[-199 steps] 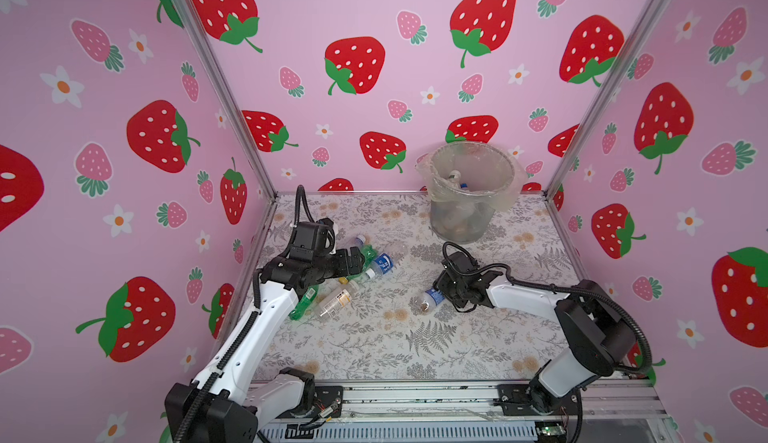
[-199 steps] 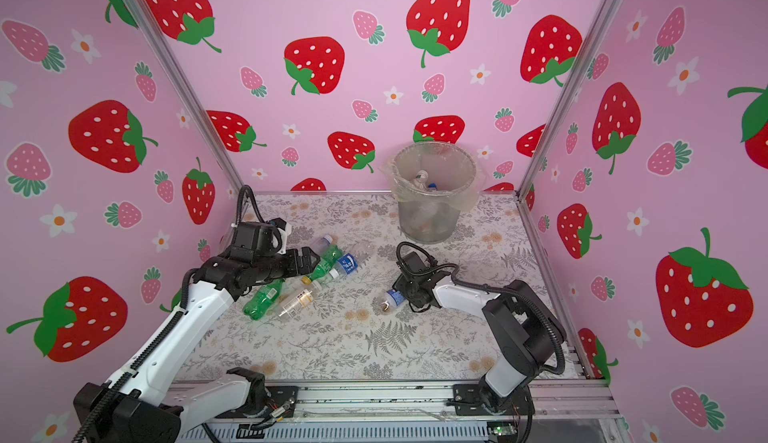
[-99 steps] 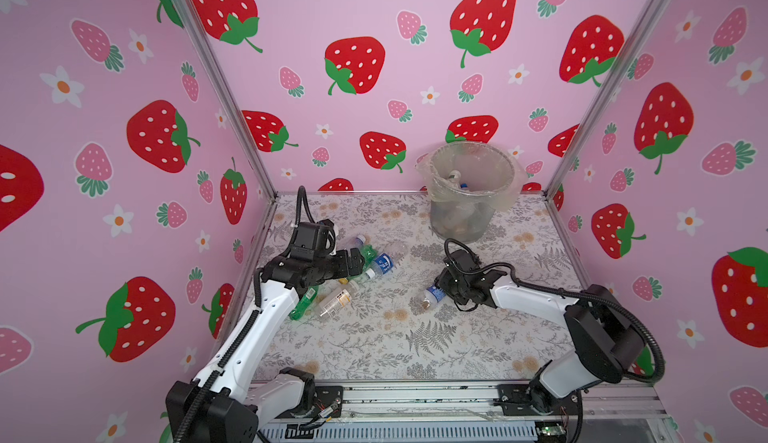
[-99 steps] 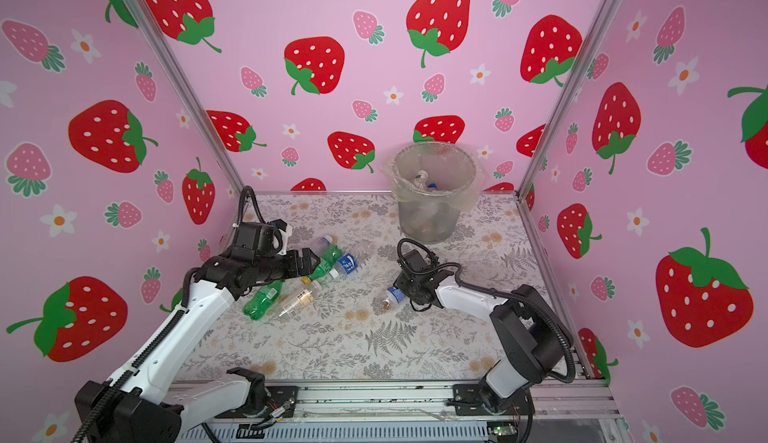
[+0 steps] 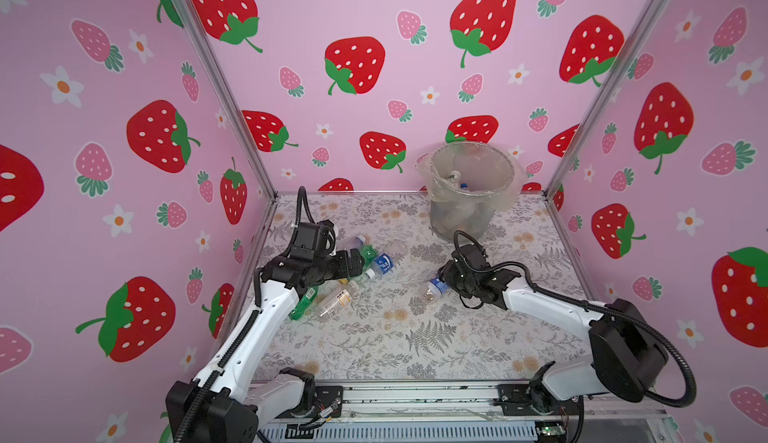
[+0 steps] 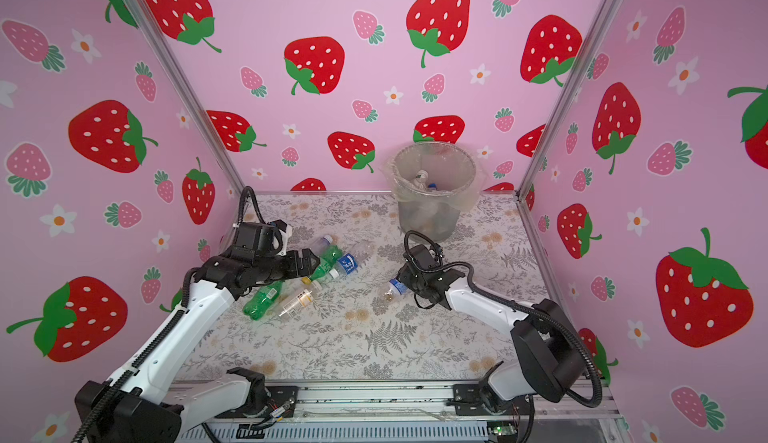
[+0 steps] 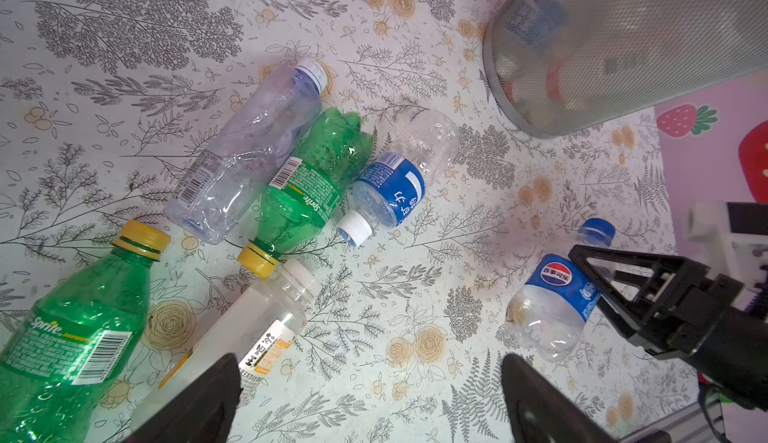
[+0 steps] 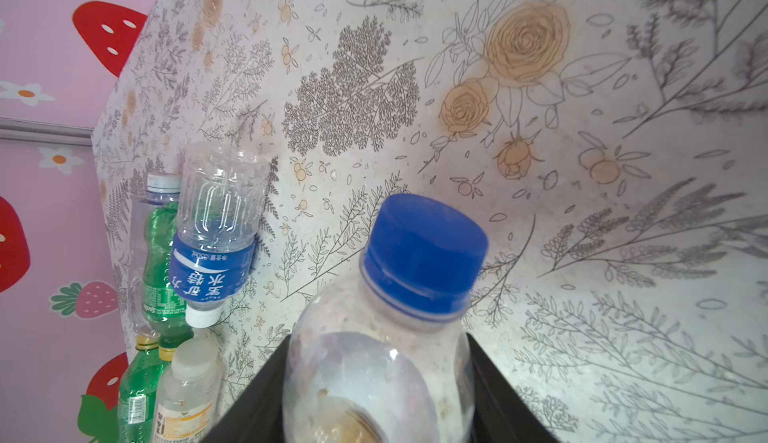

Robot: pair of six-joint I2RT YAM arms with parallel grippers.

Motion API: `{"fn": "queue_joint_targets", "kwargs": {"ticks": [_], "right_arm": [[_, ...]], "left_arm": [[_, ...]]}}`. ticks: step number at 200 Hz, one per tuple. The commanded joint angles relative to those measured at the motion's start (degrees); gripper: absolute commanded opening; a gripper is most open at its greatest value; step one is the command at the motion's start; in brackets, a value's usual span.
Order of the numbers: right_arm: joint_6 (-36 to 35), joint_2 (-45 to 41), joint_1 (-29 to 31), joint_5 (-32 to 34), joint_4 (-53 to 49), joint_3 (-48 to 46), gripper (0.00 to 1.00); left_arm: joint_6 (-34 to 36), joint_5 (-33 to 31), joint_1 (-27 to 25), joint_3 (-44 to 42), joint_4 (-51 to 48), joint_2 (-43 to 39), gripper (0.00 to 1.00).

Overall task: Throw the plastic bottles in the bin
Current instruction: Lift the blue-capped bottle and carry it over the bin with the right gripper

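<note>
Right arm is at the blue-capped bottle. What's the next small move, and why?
Probably lift straight up. The right gripper has its fingers on both sides of the blue-capped bottle, which is off the table but still low, and the bin has its rim far higher, so height comes first.

Left wrist view: bin (image 7: 615, 58) is cut by top and right edges; contents behind its wall give you only blurred shapes. Your left gripper (image 7: 369, 364): finger bases run off bottom edge. Edges also cut big green bottle (image 7: 70, 337).

Right wrist view: blue-capped bottle (image 8: 395, 337) is cut at bottom; right gripper (image 8: 378, 349) mostly out of frame. Clear bottle (image 8: 163, 182) largely hidden behind small green bottle (image 8: 160, 254).

Both top views: labels too small for you to read.
</note>
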Motion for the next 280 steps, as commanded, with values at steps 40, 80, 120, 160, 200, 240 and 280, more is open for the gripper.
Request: {"fn": "queue_joint_targets", "kwargs": {"ticks": [40,80,120,160,200,240,280], "right_arm": [[-5.42,-8.40,-4.39,3.31,-4.90,3.95,0.58],[-9.04,-10.36,-6.48,3.49,-11.08,10.83,0.58],[-12.50,-11.08,-7.83,3.48,-13.34,16.76,0.58],[-16.70,-9.78,-9.85,3.23,-16.53,24.91,0.58],[-19.00,-7.06,-11.62,3.29,-19.03,34.34,0.58],[-20.97,-3.33,-13.12,3.37,-21.69,43.96,0.57],[-23.72,0.59,-14.10,6.03,-24.53,52.27,0.56]], "left_arm": [[0.56,-0.14,0.32,0.02,-1.03,-0.19,0.99],[0.43,-1.04,0.39,-0.14,-0.80,-0.77,0.99],[0.51,-1.10,0.39,-0.01,-1.02,-0.25,0.99],[0.51,-1.25,0.40,0.02,-1.05,-0.05,0.99],[0.52,-1.54,0.44,0.00,-1.13,0.01,0.99],[0.52,-1.56,0.49,0.02,-1.07,0.07,0.99],[0.49,-1.54,0.45,-0.02,-1.02,0.51,0.99]]}}
